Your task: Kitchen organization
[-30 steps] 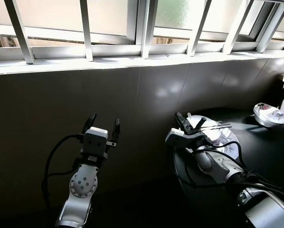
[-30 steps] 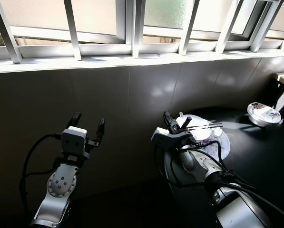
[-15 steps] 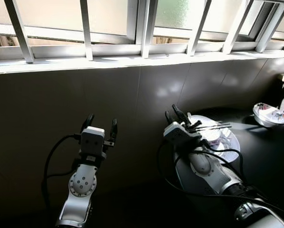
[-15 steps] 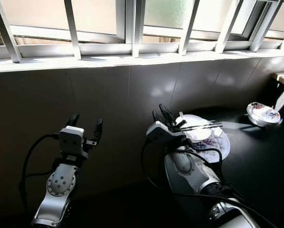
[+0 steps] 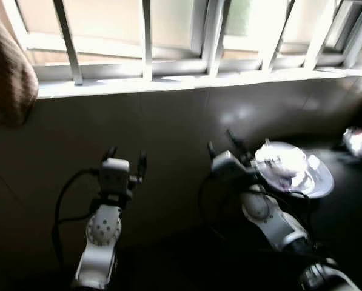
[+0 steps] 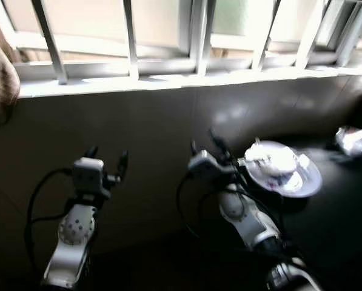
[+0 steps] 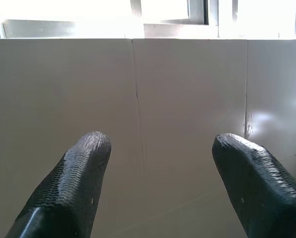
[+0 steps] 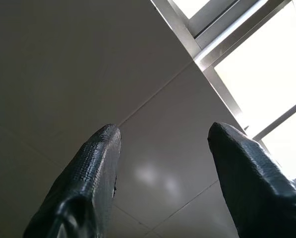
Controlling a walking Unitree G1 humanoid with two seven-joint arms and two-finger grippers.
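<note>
A white plate (image 5: 317,180) with a white cup and chopsticks on it lies on the dark counter at the right; the picture is blurred. A small patterned bowl (image 5: 359,140) sits further right. My right gripper (image 5: 222,142) is raised just left of the plate, open and empty, and faces the tiled wall (image 8: 48,59). My left gripper (image 5: 126,156) is held up at the left, also open and empty, with its fingertips (image 7: 90,148) pointed at the grey wall tiles (image 7: 187,89).
A barred window (image 5: 168,24) with a bright sill (image 5: 168,83) runs along the top of the tiled wall. A brown cloth (image 5: 8,73) hangs at the upper left. The dark counter (image 5: 350,206) stretches to the right.
The camera has turned left, so the whole scene slid right and blurred, bringing the brown cloth into view. The right gripper tilted up and drew slightly left of the plate.
</note>
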